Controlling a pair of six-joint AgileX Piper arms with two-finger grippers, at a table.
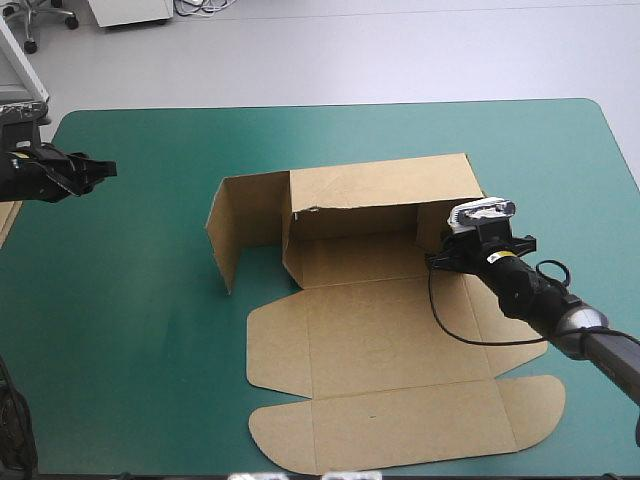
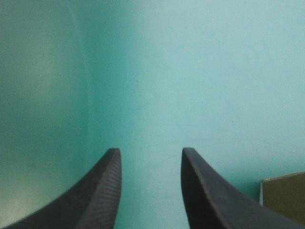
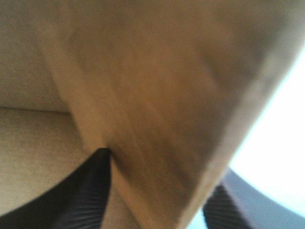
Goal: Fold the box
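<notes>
The brown box (image 1: 385, 335) lies mid-table, partly raised. Its back wall (image 1: 385, 185) stands up, and a side flap (image 1: 245, 225) stands out at its left end, bent toward the front. The wide panel and rounded flaps lie flat toward the near edge. My right gripper (image 1: 438, 258) is at the box's right side wall. In the right wrist view a brown board flap (image 3: 157, 95) fills the picture and passes between the black fingers (image 3: 93, 191), and the right gripper (image 3: 157, 179) is closing on it. My left gripper (image 1: 100, 170) hovers at the table's left edge, well away from the box. It stands open (image 2: 150, 155) over bare teal-green cover.
An edge of more brown board (image 1: 8, 222) shows at the table's left edge, and a corner of brown board (image 2: 284, 196) lies beside my left gripper. Bare teal-green cover (image 1: 130, 330) stretches left of the box.
</notes>
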